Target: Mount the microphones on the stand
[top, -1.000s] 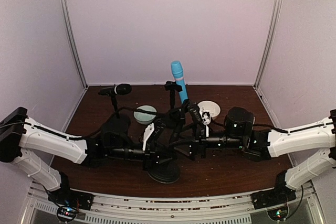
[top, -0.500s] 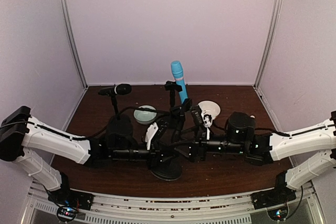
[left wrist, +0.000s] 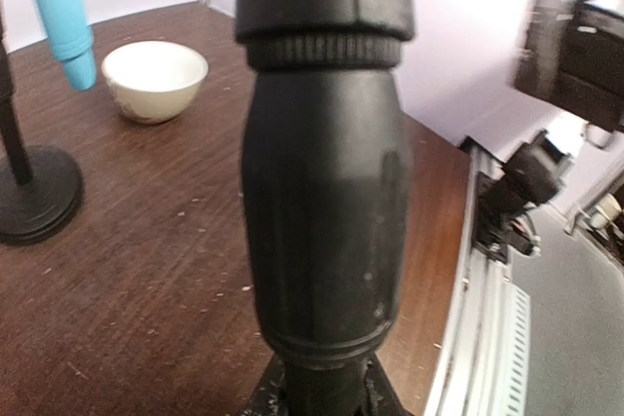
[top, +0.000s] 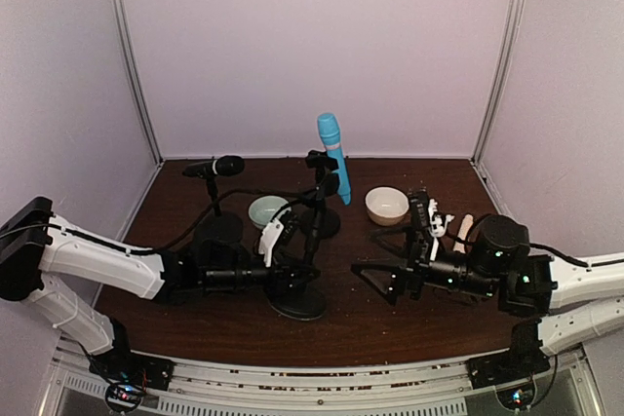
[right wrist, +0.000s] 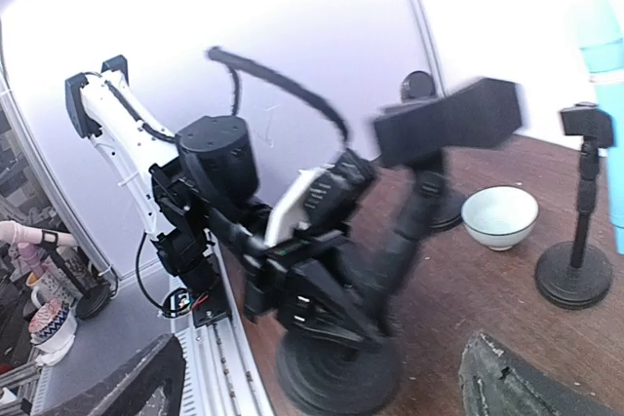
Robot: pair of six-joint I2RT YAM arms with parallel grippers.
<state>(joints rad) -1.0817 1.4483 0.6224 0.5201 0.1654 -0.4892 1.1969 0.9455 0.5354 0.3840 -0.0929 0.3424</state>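
L end effector (top: pixel 292 262) pinched front black round-base stand (top: pixel 297 303); R end effector (top: pixel 369 275) spread wide, empty.
Light blue stick mic (top: pixel 331 151) on rear centre stand (top: pixel 319 185), black mic (top: pixel 220 166) on left stand (top: pixel 215 204); cream-beige mic (top: pixel 465 231) lay on dark wood table (top: pixel 439 180) beside R arm.

Overhead view: a fixed camera above and behind the arm bases (top: pixel 127 369) looks down and forward over the dark brown wooden worktop (top: pixel 409 323) to the pale back wall (top: pixel 312 46), taking in the whole scene from a distance.

Left wrist view: pressed close to the black round-based microphone stand (left wrist: pixel 322 192), whose post fills the middle, looking rightward across the worktop.

Right wrist view: low and blurred, facing leftward at that stand.

All three views share the stand and the light blue stick microphone (top: pixel 331 148).
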